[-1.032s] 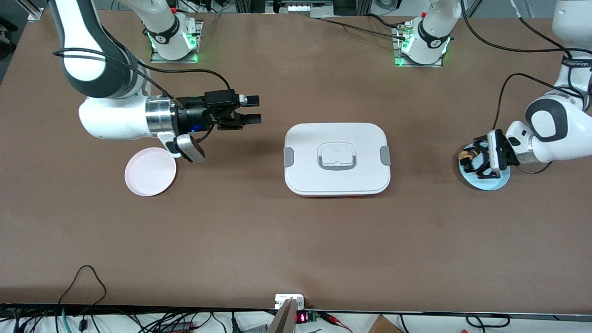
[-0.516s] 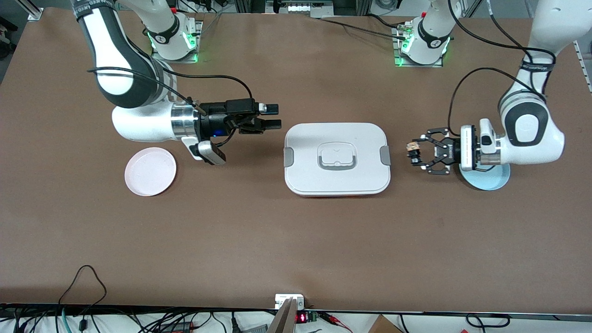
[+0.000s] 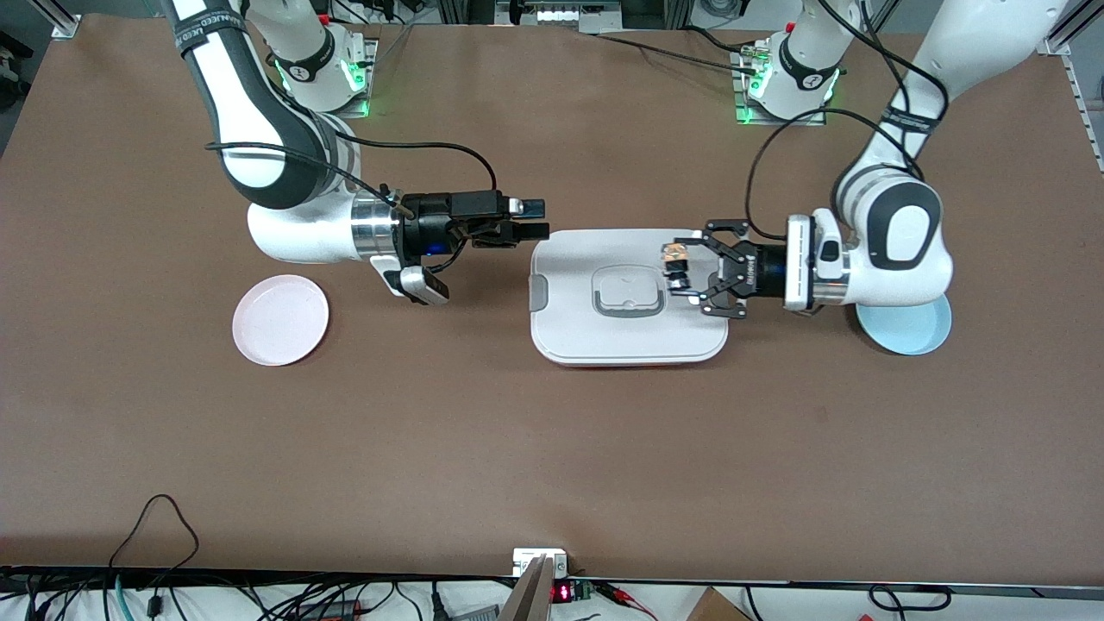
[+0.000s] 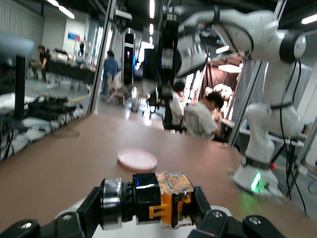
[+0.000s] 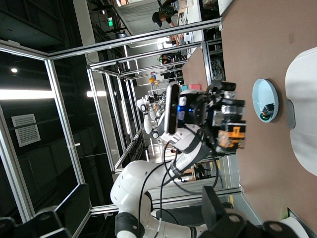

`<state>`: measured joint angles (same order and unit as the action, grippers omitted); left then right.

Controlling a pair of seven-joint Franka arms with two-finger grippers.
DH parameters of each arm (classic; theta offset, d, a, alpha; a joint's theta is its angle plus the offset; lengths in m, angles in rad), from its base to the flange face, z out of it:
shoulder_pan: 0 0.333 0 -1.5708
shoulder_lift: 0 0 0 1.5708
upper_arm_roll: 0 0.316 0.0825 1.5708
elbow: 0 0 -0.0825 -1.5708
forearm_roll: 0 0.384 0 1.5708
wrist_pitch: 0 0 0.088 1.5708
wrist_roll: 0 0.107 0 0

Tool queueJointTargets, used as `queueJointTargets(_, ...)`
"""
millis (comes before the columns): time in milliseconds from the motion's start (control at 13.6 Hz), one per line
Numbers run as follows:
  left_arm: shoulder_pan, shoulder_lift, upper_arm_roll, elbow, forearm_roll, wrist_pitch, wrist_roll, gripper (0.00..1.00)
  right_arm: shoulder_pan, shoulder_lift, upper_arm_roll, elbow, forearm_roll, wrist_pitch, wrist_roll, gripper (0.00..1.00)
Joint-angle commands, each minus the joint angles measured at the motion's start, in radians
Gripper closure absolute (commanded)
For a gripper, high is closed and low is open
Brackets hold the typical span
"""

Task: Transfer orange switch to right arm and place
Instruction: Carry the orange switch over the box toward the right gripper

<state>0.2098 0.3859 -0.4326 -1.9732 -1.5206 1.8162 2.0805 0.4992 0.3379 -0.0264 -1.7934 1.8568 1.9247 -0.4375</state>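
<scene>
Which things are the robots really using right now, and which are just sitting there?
Using:
orange switch, held by the left gripper over the white lidded box
right gripper, open beside the box

Just sitting:
white lidded box
pink plate
blue plate

Left arm reaches in horiz from its end of the table — left gripper (image 3: 674,274) up over the white box lid, claw fingers clamped on the orange switch (image 3: 672,254). Right arm also horiz, wrist level — right gripper (image 3: 536,219) fingers parted, pointing at the left one, gap between them.
</scene>
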Motion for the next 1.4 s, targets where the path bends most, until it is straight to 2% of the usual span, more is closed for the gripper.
queueJointTargets(0, -0.071, 0.007, -0.014, 0.063, -0.122, 0.012, -0.019, 1.0, 0.001, 0.02, 0.014, 0.008, 0.016, 0.01, -0.021, 0.0)
queueJointTargets(147, -0.114, 0.005, -0.024, 0.079, -0.2, 0.063, -0.034, 1.0, -0.001, 0.029, 0.014, 0.002, 0.013, 0.0, -0.062, 0.0)
queueJointTargets(442, -0.125, 0.004, -0.109, 0.128, -0.234, 0.216, -0.036, 1.0, 0.002, 0.03, 0.014, 0.005, 0.019, 0.003, -0.059, 0.0)
queueJointTargets(737, -0.156, 0.008, -0.114, 0.152, -0.254, 0.287, -0.037, 1.0, 0.016, 0.043, 0.014, 0.009, 0.022, 0.013, -0.061, 0.01)
queueJointTargets(1106, -0.162, 0.008, -0.123, 0.154, -0.254, 0.31, -0.037, 1.0, 0.016, 0.044, 0.014, 0.014, 0.019, 0.013, -0.064, 0.22)
queueJointTargets(1327, -0.162, 0.01, -0.123, 0.155, -0.254, 0.31, -0.037, 1.0, 0.016, 0.058, 0.014, 0.025, 0.019, 0.011, -0.066, 0.28)
